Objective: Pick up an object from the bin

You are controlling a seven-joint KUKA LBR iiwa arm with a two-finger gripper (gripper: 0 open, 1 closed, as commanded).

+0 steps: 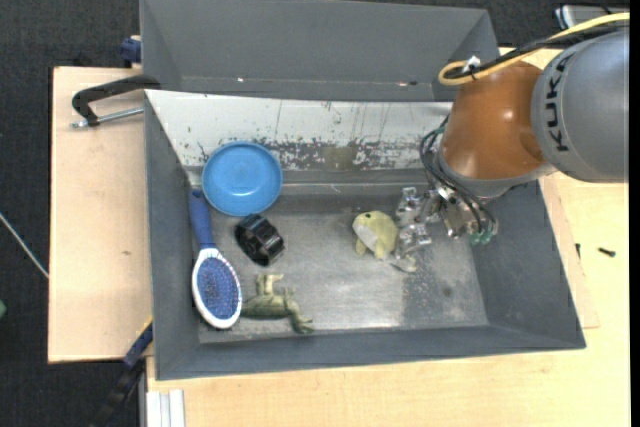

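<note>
My gripper is low in the right half of the bin, its metal fingers reaching down to the floor. Right beside it on the left lies a small pale yellow-green soft lump, touching or nearly touching the fingers. I cannot see whether the lump is between the fingers or just next to them.
At the bin's left side lie a round blue bowl, a blue-handled brush with a white oval head, a small black block and an olive-green toy figure. The orange-covered arm comes in from the right.
</note>
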